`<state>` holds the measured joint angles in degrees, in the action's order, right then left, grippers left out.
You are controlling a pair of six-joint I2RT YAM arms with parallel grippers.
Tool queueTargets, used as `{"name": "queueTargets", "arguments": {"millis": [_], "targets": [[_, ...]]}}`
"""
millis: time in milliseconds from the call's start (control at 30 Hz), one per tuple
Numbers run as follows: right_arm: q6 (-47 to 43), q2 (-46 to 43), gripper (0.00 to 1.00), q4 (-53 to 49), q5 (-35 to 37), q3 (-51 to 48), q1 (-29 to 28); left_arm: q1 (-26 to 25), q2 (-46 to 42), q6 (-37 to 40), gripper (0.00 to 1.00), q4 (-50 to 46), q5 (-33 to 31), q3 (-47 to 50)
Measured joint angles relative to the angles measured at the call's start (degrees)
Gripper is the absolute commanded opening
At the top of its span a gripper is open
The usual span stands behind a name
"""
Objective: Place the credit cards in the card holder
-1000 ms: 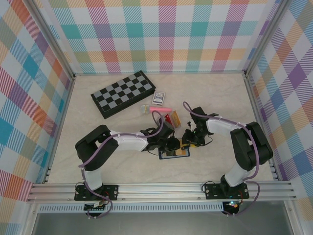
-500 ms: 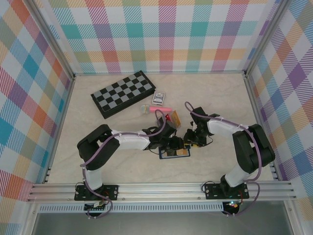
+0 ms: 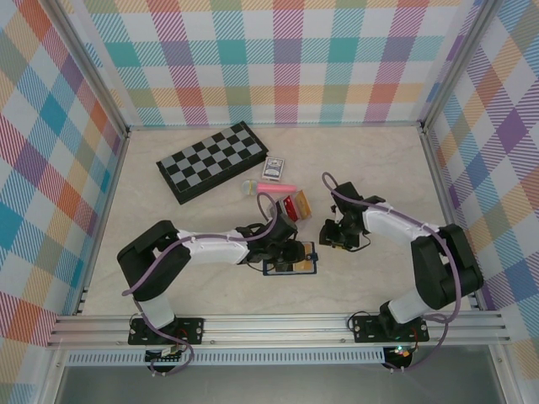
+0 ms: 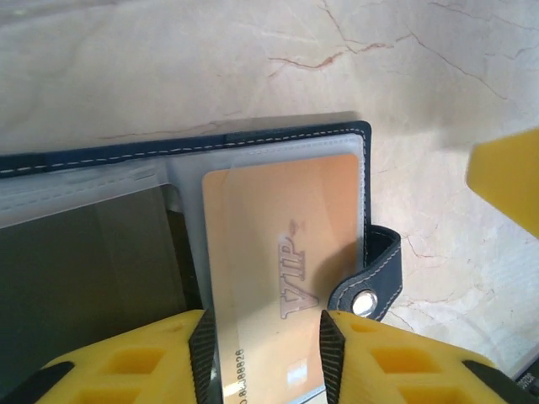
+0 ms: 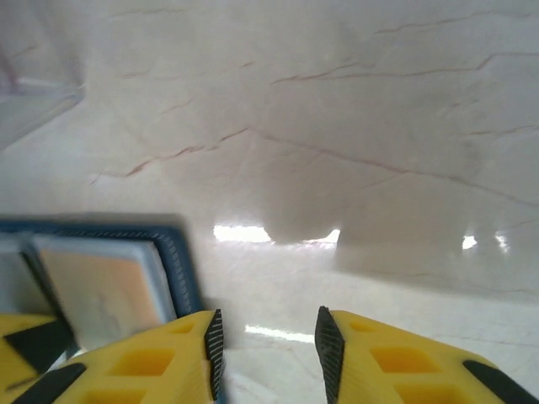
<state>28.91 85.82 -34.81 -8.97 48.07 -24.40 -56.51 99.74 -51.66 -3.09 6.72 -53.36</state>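
Bare table [image 4: 421, 67] borders the snap edge of the card holder [image 4: 168, 148]. 1 orange VIP card [image 4: 278, 219] lies against its clear sleeve, the left gripper [image 4: 266, 337] straddling it, grip unclear. The right gripper [image 5: 268, 338] is slightly parted and empty.

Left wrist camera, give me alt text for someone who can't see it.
An orange VIP card lies between the yellow fingers of the left end effector, its far end tucked into a clear sleeve of the open navy card holder. The holder lies on a pale marbled table, its snap tab sticking out to the right.
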Motion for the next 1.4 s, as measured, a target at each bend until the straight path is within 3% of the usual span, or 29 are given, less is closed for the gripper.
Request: {"name": "queueTargets", "arguments": {"millis": [67, 200, 300, 400, 500, 900, 1400], "targets": [[0.2, -1.5, 0.25, 0.8, -2.1, -1.1, -0.1, 0.0, -0.5, -0.1, 0.24, -0.2, -0.6, 0.2], [0.5, -2.6, 0.26, 2.0, -5.2, -2.1, -0.4, 0.0, -1.9, -0.1, 0.23, -1.9, -2.3, 0.3], [0.6, -2.6, 0.33, 2.7, -7.0, -2.2, -0.9, 0.0, -2.2, 0.0, 0.22, -4.0, -3.7, 0.3], [0.6, -2.6, 0.48, 2.9, -7.5, -2.2, -2.2, 0.0, -2.2, 0.0, 0.22, -6.3, -4.9, 0.3], [0.6, -2.3, 0.51, 2.6, -6.9, -2.1, -4.1, 0.0, -2.2, 0.0, 0.19, -7.0, -5.3, 0.3], [0.6, 4.4, 0.61, -0.7, 0.5, 2.0, -12.0, 0.0, -2.4, -0.4, 0.17, -9.1, -7.8, 0.3], [0.5, 6.9, 0.63, -6.3, 11.7, 6.3, -17.3, 0.0, -4.1, -0.3, 0.16, -9.0, -9.0, 1.7]]}}
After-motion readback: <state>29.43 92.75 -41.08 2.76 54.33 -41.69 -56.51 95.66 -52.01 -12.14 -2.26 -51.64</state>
